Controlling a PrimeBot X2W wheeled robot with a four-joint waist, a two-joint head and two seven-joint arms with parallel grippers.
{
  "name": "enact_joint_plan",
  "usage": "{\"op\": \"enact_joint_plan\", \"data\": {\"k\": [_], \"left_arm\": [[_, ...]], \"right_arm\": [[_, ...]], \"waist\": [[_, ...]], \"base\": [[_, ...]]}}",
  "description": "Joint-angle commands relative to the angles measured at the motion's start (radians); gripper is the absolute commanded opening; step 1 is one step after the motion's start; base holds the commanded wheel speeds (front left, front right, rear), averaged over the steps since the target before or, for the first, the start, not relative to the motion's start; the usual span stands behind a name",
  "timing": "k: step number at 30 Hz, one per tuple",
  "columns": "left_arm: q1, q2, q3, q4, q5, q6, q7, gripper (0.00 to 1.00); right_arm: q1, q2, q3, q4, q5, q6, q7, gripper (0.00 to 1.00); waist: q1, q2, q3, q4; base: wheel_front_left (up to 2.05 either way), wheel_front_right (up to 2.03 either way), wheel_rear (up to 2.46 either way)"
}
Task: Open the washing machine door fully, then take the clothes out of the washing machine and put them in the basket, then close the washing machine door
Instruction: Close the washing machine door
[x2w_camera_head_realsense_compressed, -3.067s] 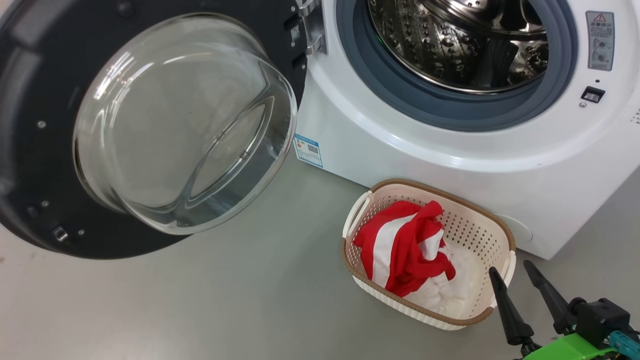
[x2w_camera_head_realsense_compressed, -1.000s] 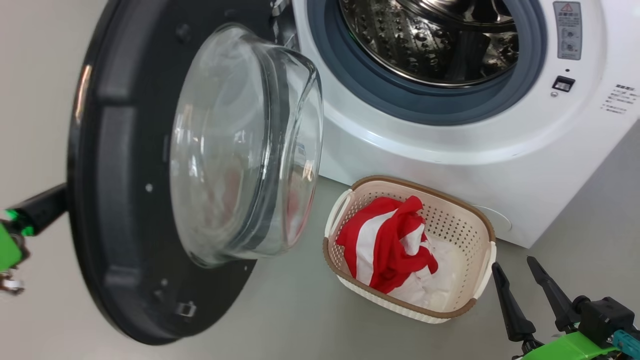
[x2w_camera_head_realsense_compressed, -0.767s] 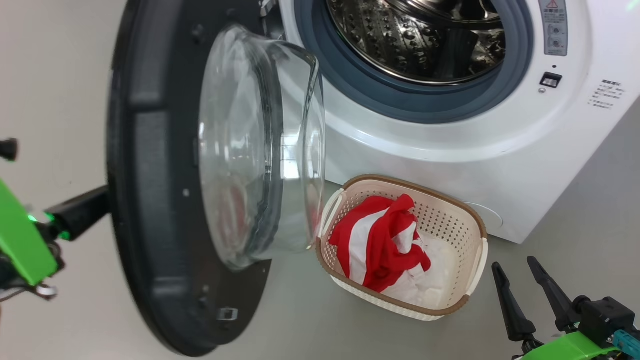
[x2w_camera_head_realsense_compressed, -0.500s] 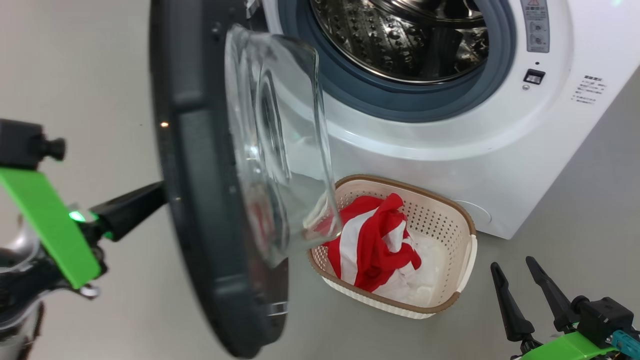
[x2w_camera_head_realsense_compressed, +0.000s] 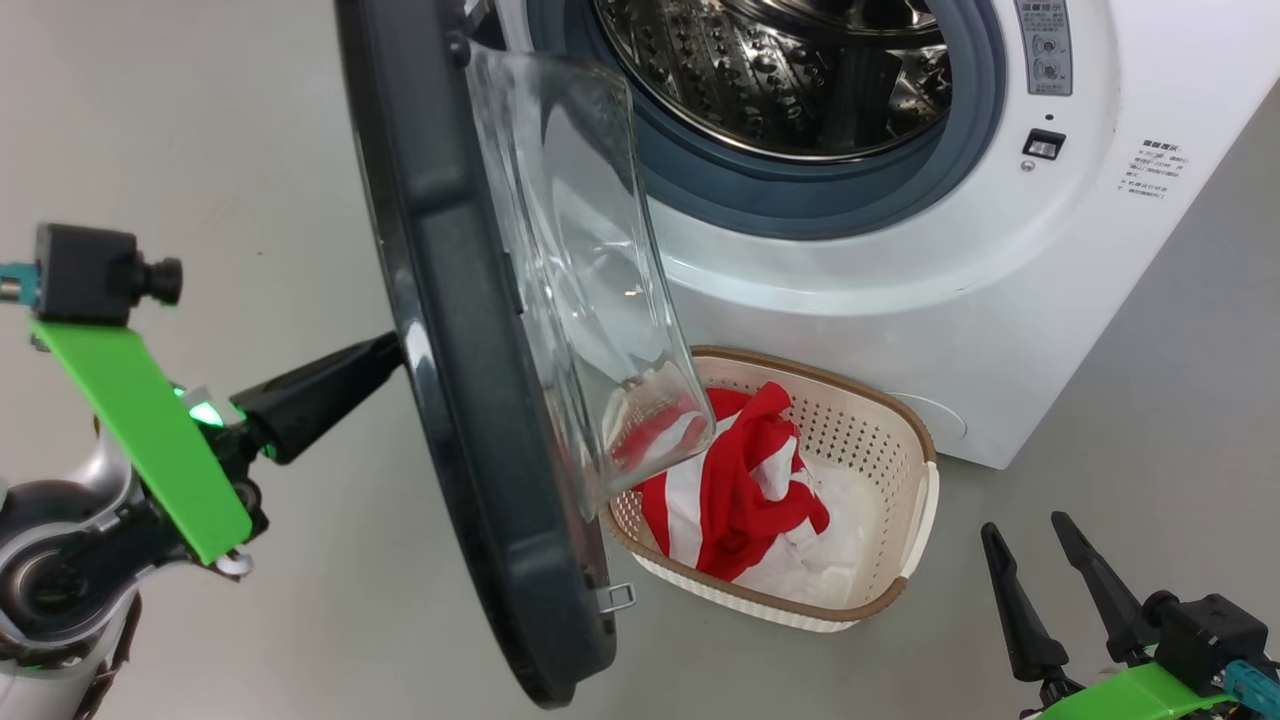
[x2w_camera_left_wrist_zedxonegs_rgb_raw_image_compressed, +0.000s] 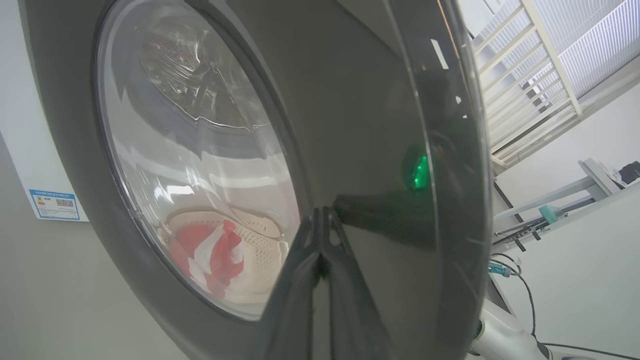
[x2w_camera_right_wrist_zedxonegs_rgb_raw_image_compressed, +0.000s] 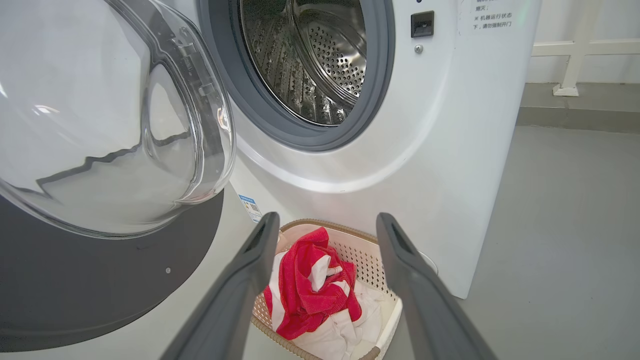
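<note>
The washing machine door (x2w_camera_head_realsense_compressed: 470, 350) stands edge-on, about half way swung, its glass bowl (x2w_camera_head_realsense_compressed: 590, 280) hanging over the left end of the basket (x2w_camera_head_realsense_compressed: 905, 440). My left gripper (x2w_camera_head_realsense_compressed: 395, 348) is shut, its tips (x2w_camera_left_wrist_zedxonegs_rgb_raw_image_compressed: 320, 214) pressed against the door's glossy outer face (x2w_camera_left_wrist_zedxonegs_rgb_raw_image_compressed: 360, 100). The red and white clothes (x2w_camera_head_realsense_compressed: 740, 490) lie in the basket on the floor before the washing machine (x2w_camera_head_realsense_compressed: 900, 270). Its steel drum (x2w_camera_head_realsense_compressed: 770, 70) shows no clothes. My right gripper (x2w_camera_head_realsense_compressed: 1023, 527) is open and holds nothing, low at the right of the basket. It points at the clothes (x2w_camera_right_wrist_zedxonegs_rgb_raw_image_compressed: 305, 285).
Grey floor (x2w_camera_head_realsense_compressed: 250, 150) stretches left of the door and right of the machine. A metal latch (x2w_camera_head_realsense_compressed: 617, 597) sticks out at the door's lower edge. A blue sticker (x2w_camera_right_wrist_zedxonegs_rgb_raw_image_compressed: 250, 207) is on the machine's lower front. A white railing (x2w_camera_right_wrist_zedxonegs_rgb_raw_image_compressed: 575, 50) stands behind the machine.
The door has swung from wide open towards the machine, now edge-on over the basket. My left gripper has come into view behind it, pushing. The camera has shifted; the right gripper stays put.
</note>
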Motion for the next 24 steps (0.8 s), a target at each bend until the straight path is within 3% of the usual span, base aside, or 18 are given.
{"op": "enact_joint_plan", "data": {"k": [1,13,17,18,20,22,23,24], "left_arm": [[-0.028,0.059,0.041,-0.007,-0.001,-0.007,-0.02,0.0],[0.106,0.087,0.03,0.056,-0.01,-0.007,-0.174,0.0],[0.18,0.1,0.025,0.091,0.014,-0.007,-0.269,0.0],[0.197,0.098,0.021,0.098,0.016,-0.007,-0.287,0.03],[0.233,0.092,0.017,0.118,0.016,-0.007,-0.328,0.21],[0.265,0.088,0.003,0.138,0.023,-0.007,-0.365,0.25],[0.28,0.083,-0.001,0.149,0.021,-0.007,-0.383,0.36],[0.293,0.08,-0.004,0.164,0.021,-0.007,-0.403,0.42]], "right_arm": [[-0.006,-0.009,0.018,-0.025,-0.011,0.006,-0.006,1.0],[-0.002,-0.012,0.029,-0.02,-0.009,0.006,-0.006,1.0],[-0.003,-0.013,0.038,-0.018,-0.008,0.006,-0.006,1.0],[-0.003,-0.013,0.039,-0.018,-0.008,0.006,-0.006,1.0],[-0.001,-0.013,0.04,-0.018,-0.008,0.006,-0.006,1.0],[0.001,-0.012,0.04,-0.019,-0.007,0.006,-0.006,1.0],[0.002,-0.012,0.04,-0.019,-0.007,0.006,-0.006,1.0],[0.003,-0.013,0.04,-0.019,-0.007,0.006,-0.006,1.0]], "waist": [[0.0,-0.0001,-0.004,0.003],[0.0,-0.0001,-0.035,0.029],[0.0,-0.0001,-0.046,0.029],[0.0,-0.0001,-0.048,0.03],[0.0,-0.0001,-0.052,0.031],[0.0,-0.0001,-0.054,0.033],[0.0,-0.0001,-0.055,0.035],[0.0,-0.0001,-0.056,0.037]], "base": [[0.0,0.0,0.0],[0.0,0.0,0.0],[0.0,0.0,0.0],[0.0,0.0,0.0],[0.0,0.0,0.0],[0.0,0.0,0.0],[0.0,0.0,0.0],[0.0,0.0,0.0]]}}
